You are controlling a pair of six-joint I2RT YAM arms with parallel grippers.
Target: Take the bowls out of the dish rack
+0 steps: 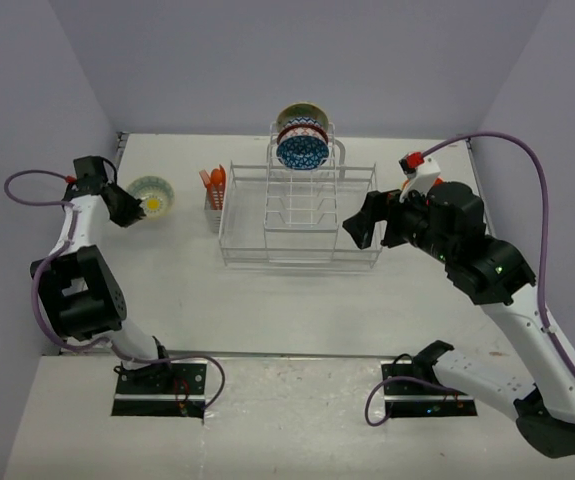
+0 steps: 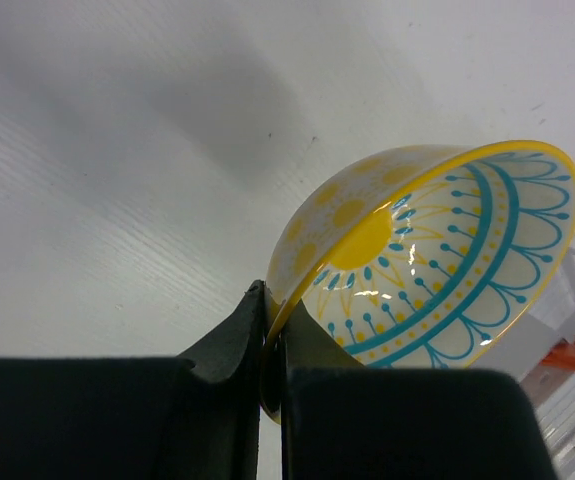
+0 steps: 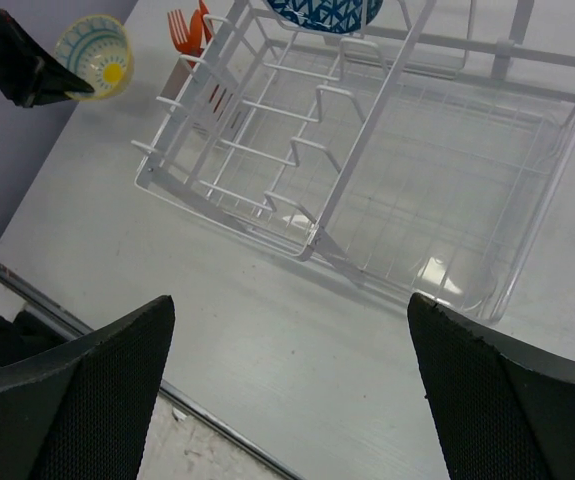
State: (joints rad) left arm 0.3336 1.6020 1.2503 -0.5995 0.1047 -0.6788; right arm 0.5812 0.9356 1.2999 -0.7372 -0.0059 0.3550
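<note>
left of frame, the left gripper (image 2: pixel 272 335) is clamped on the yellow-rimmed bowl (image 2: pixel 437 260); the right gripper (image 1: pixel 355 230) gapes empty beside the dish rack (image 1: pixel 297 262).

The rack (image 3: pixel 312 250) is seen on the table (image 3: pixel 117 270), with a blue bowl (image 3: pixel 322 12) standing at its far end and orange utensils (image 3: pixel 189 28) kept in its side holder. Left of the rack, a pale bowl (image 3: pixel 95 55) is clamped at its rim by the left gripper (image 3: pixel 72 88). The right gripper (image 3: pixel 289 320) is spread wide over the table.

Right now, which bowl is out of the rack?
The yellow-rimmed teal-patterned bowl, pinched by the left pincer; the other bowls stand in the dish rack.
</note>
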